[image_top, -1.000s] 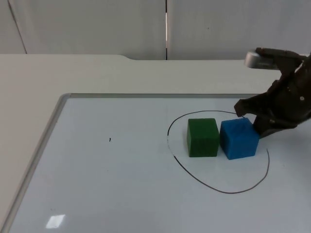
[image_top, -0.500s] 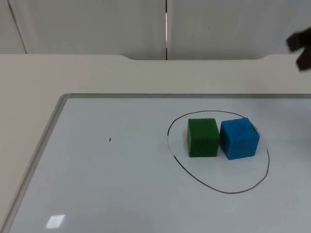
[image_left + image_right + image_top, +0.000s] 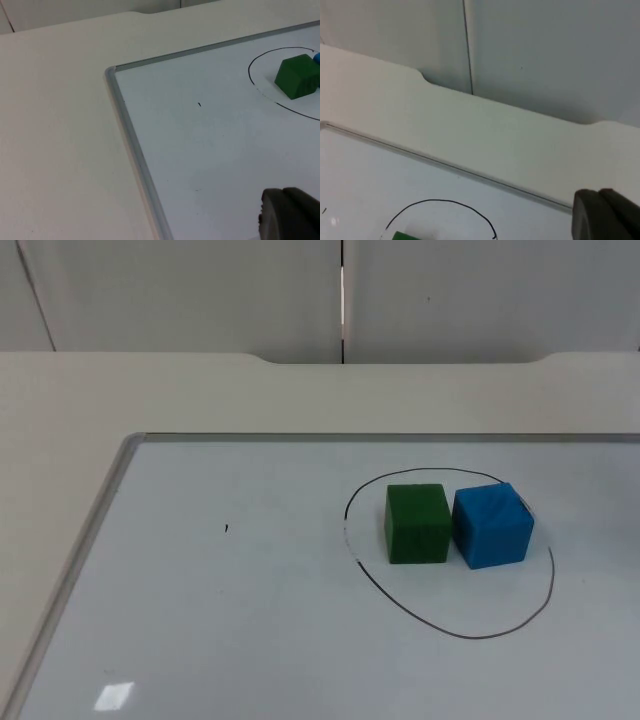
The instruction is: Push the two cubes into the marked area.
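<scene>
A green cube (image 3: pixel 416 524) and a blue cube (image 3: pixel 492 525) stand side by side, touching, inside the black hand-drawn outline (image 3: pixel 450 630) on the whiteboard. The blue cube's far right corner sits on the line. My left gripper (image 3: pixel 290 215) hangs over the whiteboard's near left part, far from the green cube (image 3: pixel 298 77). My right gripper (image 3: pixel 605 215) is raised to the right of the outline (image 3: pixel 440 201), facing the wall, with the green cube's top edge (image 3: pixel 402 235) well off to its left. Nothing is held by either gripper.
The whiteboard's metal frame (image 3: pixel 110 490) runs along the left and far sides, with beige table top (image 3: pixel 60 410) beyond it. The grey partition wall (image 3: pixel 200 290) closes the back. A small black speck (image 3: pixel 226 528) marks the board's left half.
The right gripper, which stood against the blue cube's right side, has lifted away to the upper right and left the top view. Both cubes have stayed put.
</scene>
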